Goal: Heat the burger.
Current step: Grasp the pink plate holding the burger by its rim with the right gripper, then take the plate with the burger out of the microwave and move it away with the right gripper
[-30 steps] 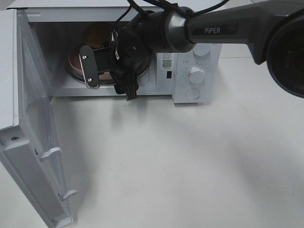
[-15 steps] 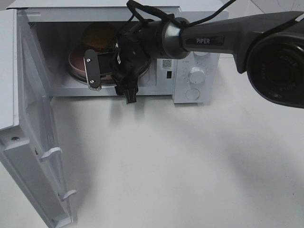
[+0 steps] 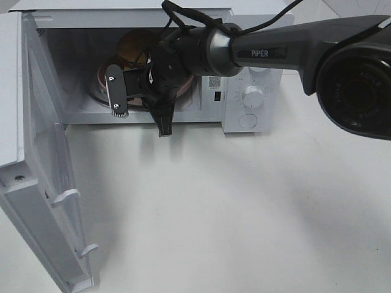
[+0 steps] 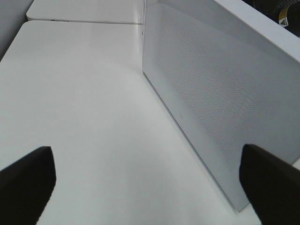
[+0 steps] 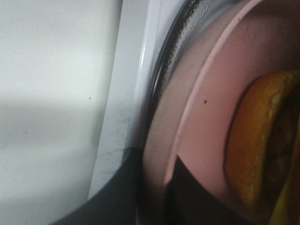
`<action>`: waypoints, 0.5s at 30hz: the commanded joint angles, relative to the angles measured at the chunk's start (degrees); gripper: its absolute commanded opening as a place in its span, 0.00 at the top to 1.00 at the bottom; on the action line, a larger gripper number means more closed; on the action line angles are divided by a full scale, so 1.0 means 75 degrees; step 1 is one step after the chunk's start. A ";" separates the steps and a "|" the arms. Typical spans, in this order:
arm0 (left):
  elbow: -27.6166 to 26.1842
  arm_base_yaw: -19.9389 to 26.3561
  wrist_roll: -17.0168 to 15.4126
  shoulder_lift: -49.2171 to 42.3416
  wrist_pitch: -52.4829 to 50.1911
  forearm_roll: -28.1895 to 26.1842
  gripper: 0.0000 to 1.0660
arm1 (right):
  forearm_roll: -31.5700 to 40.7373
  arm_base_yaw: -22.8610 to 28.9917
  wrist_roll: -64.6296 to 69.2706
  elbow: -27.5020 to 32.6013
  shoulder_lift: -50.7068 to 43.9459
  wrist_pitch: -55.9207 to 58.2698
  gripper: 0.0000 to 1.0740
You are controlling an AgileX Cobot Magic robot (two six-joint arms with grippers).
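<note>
The burger (image 3: 131, 46), with a golden-brown bun, stands on a pink plate (image 3: 101, 76) inside the open microwave (image 3: 253, 94). My right gripper (image 3: 117, 91) reaches into the cavity's front. In the right wrist view the pink plate (image 5: 206, 93) has its rim caught between the dark fingers of the right gripper (image 5: 164, 197), which is shut on it. The burger (image 5: 253, 150) sits just behind that rim. My left gripper (image 4: 147, 187) is open and empty, its fingertips wide apart over the table beside the microwave door (image 4: 220, 103). It does not show in the high view.
The microwave door (image 3: 43, 183) stands swung out at the left, reaching toward the table's front edge. The glass turntable (image 5: 173, 51) lies under the plate. Knobs (image 3: 252, 96) are on the panel at the right. The white table (image 3: 244, 207) spreads in front.
The right gripper's fingers have closed onto the plate rim. Plate and burger have shifted slightly to the right in the cavity. The left gripper's opening has not changed.
</note>
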 commanded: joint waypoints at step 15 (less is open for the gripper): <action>0.0038 0.0031 -0.0046 -0.0145 0.0015 0.0015 0.04 | 0.0374 0.0015 -0.0848 -0.0038 -0.0489 0.0810 1.00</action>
